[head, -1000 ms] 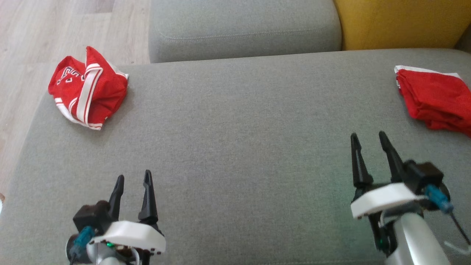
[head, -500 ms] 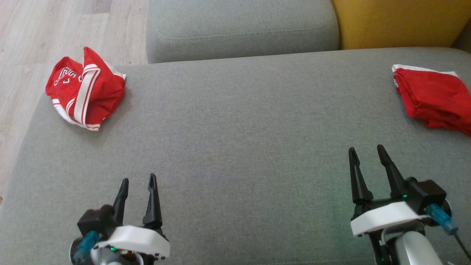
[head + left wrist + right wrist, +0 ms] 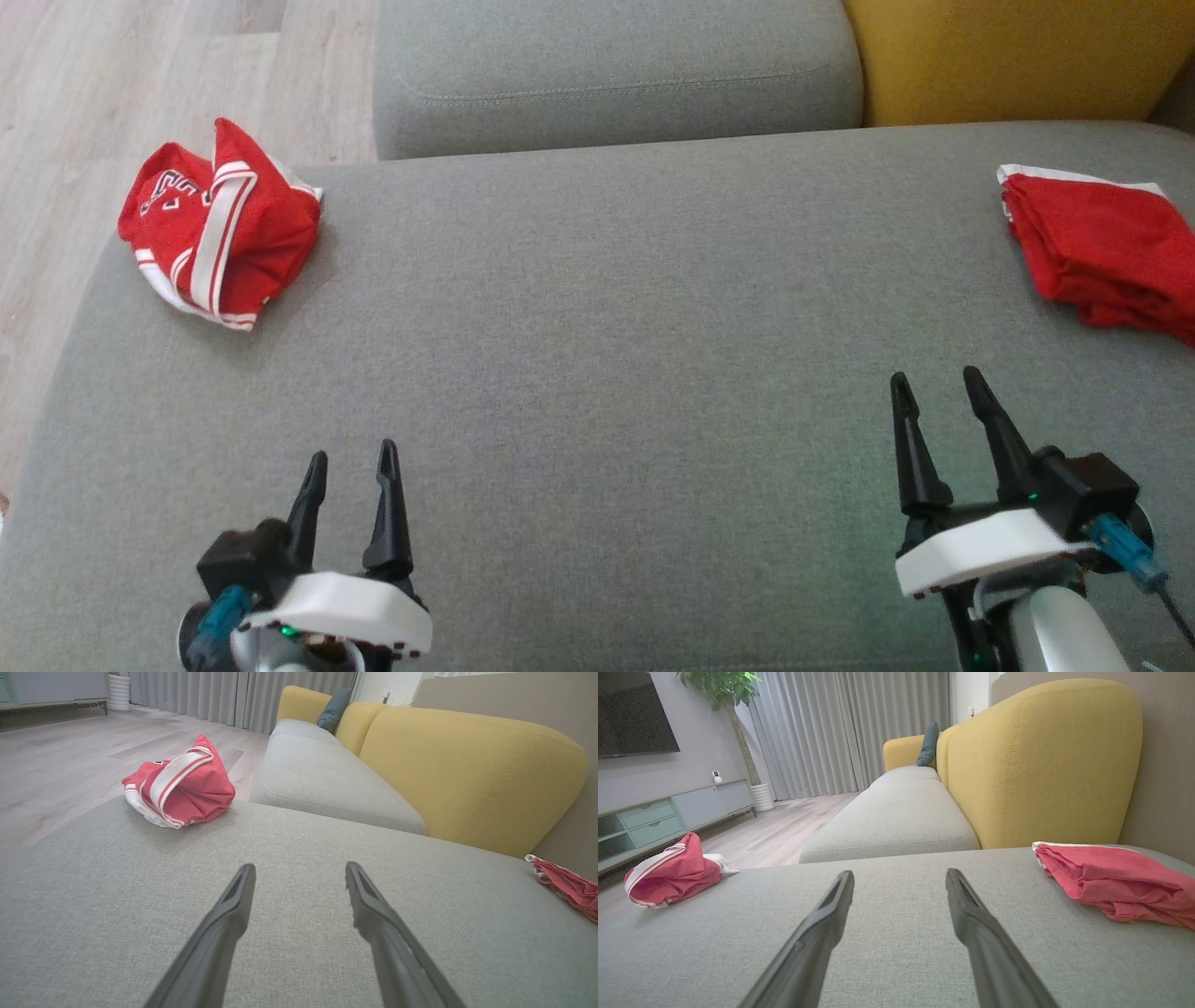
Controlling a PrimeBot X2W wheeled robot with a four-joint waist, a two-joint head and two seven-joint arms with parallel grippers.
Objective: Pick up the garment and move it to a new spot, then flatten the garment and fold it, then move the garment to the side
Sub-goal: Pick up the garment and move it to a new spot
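Looking down from the head, the crumpled red garment lies on the grey seat's far-left corner, well apart from the left gripper and right gripper, both empty with fingers spread. The left wrist view puts the garment right at the seat edge, so a shallow pinch could nudge it onto the floor. In the right wrist view, a folded red cloth runs off the frame, its layers unclear.

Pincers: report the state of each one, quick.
Left pincer: open, holding nothing.
Right pincer: open, holding nothing.
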